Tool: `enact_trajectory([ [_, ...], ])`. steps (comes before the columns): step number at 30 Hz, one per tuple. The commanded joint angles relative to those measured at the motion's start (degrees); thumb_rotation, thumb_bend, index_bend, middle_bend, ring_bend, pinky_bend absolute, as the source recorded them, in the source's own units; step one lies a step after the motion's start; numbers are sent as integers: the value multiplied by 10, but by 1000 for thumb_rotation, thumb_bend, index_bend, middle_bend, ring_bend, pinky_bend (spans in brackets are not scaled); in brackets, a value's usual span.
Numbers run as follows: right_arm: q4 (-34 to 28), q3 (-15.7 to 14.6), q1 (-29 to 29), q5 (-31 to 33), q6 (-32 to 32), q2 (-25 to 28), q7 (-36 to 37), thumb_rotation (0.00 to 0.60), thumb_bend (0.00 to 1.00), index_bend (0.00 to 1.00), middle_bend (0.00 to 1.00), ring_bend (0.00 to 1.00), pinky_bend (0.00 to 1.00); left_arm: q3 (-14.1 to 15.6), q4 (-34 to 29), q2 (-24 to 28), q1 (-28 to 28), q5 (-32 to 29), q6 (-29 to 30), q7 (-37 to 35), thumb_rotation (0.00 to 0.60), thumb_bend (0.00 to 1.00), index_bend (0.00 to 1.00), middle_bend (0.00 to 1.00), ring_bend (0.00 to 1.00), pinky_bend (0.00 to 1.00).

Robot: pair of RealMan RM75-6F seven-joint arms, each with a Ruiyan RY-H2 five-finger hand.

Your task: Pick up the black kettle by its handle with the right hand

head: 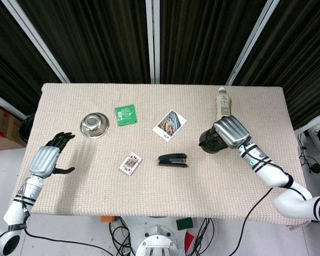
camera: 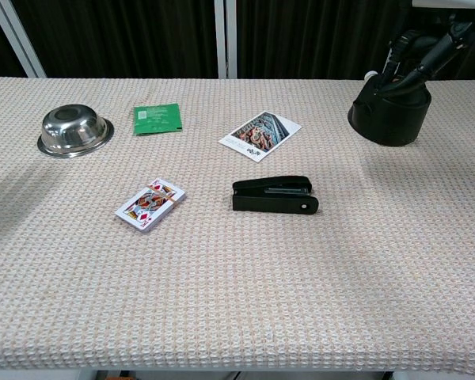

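The black kettle point(head: 210, 141) point(camera: 389, 116) hangs clear above the table at the right, with no shadow touching it in the chest view. My right hand point(head: 232, 132) point(camera: 429, 49) grips its handle from above, fingers curled around the top. The hand covers most of the handle in the head view. My left hand point(head: 47, 156) hovers over the left part of the table, fingers spread and holding nothing; the chest view does not show it.
A white bottle point(head: 222, 102) lies behind the kettle. A black stapler point(head: 173, 160) point(camera: 274, 195), a playing card deck point(head: 130, 162), a photo card point(head: 169, 125), a green packet point(head: 126, 114) and a steel bowl point(head: 94, 125) are spread over the woven table cover point(head: 160, 197).
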Motion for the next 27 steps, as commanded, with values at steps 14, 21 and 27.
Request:
enact_trajectory([
  [14, 16, 23, -26, -40, 20, -11, 38, 600, 207, 1000, 1000, 1000, 594, 4, 11, -10, 0, 6, 2, -4, 600, 61, 118, 76, 46, 236],
  [21, 14, 28, -33, -48, 21, -9, 41, 600, 224, 1000, 1000, 1000, 600, 4, 11, -10, 0, 6, -1, -4, 600, 61, 118, 76, 46, 236],
  [27, 16, 33, -36, -51, 19, -9, 44, 600, 224, 1000, 1000, 1000, 600, 5, 13, -12, -1, 6, -3, -6, 600, 61, 118, 76, 46, 236],
])
